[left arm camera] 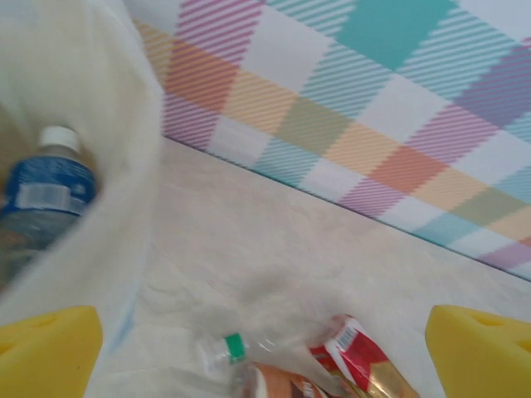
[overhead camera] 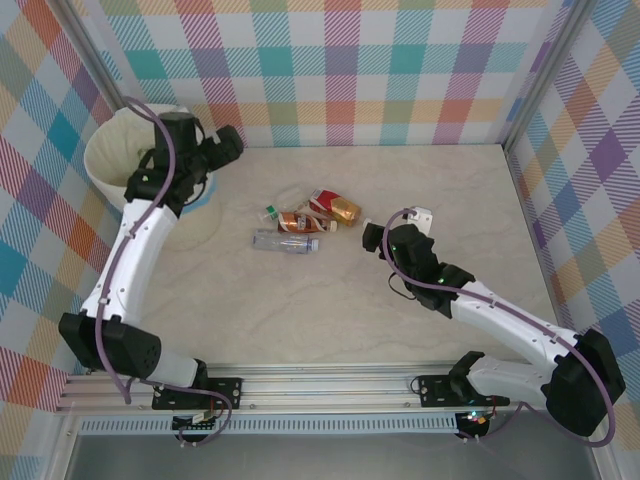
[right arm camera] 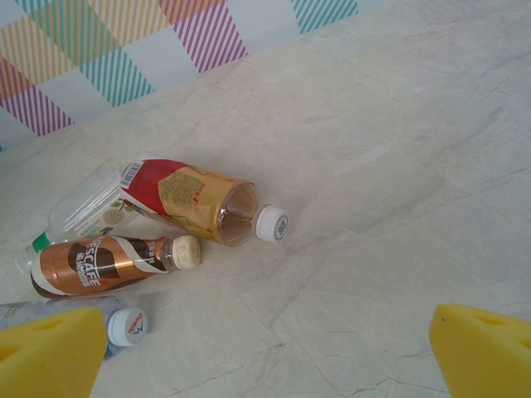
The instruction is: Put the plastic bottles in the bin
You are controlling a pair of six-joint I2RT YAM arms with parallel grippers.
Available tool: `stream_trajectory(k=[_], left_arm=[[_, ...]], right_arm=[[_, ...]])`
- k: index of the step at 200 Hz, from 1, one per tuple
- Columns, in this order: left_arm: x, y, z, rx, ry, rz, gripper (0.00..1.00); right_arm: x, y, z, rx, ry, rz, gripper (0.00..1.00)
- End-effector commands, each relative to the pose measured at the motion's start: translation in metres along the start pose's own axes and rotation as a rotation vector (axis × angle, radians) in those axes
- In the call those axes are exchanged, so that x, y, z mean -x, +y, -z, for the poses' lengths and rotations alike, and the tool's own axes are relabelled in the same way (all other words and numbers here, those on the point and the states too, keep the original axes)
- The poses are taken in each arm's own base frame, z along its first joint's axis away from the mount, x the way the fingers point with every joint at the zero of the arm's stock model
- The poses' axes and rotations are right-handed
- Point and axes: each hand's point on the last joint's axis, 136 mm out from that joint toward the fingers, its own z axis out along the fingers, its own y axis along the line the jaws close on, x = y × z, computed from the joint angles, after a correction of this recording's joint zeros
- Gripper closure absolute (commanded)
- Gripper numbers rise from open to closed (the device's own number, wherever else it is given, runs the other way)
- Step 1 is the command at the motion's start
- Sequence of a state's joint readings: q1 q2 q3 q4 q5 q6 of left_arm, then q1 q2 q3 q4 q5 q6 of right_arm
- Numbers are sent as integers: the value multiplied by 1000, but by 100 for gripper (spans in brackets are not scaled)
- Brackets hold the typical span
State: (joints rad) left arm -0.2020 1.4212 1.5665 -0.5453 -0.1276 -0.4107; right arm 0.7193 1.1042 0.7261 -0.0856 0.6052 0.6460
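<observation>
Top external view: we log the large round cream-white fabric bin (overhead camera: 108,150) at ten o'clock on the pale marbled table (overhead camera: 300,320). The left gripper (overhead camera: 232,143) hangs at the bin's three o'clock, jaws wide, empty. Inside the bin we see a blue-labelled clear plastic bottle (left arm camera: 46,186). Mid-table lie four more: a red-and-gold-labelled bottle (right arm camera: 187,199), a brown-labelled bottle (right arm camera: 99,264), a green-capped clear bottle (right arm camera: 79,211), a blue-and-white-capped bottle (right arm camera: 126,325). The right gripper (overhead camera: 369,239) sits at their three o'clock, jaws wide, empty.

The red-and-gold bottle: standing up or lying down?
Lying down: the red-and-gold bottle rests on its side on the table.
</observation>
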Motion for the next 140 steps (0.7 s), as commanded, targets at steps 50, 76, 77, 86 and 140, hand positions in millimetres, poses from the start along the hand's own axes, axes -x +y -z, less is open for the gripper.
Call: stream_trajectory(k=[50,76,77,86,140], left_arm=[[-93,-51,-17,-125,116,169,0],[-145,-38,-36,-54,231,295,0],[-147,-37,-36,-50,235,303,0],[-165,-33,-42,-38,279,357,0],[-243,7,-55,126,418,633,0]], right_arm=[[3,1,-6,-8,-19,-12,0],[4,4,-7,-1,-19,-9,0],[4,4,-7,0,-20,-10,0],[5,5,-7,4,-20,-5,0],[2,5,-6,13,-14,34,0]])
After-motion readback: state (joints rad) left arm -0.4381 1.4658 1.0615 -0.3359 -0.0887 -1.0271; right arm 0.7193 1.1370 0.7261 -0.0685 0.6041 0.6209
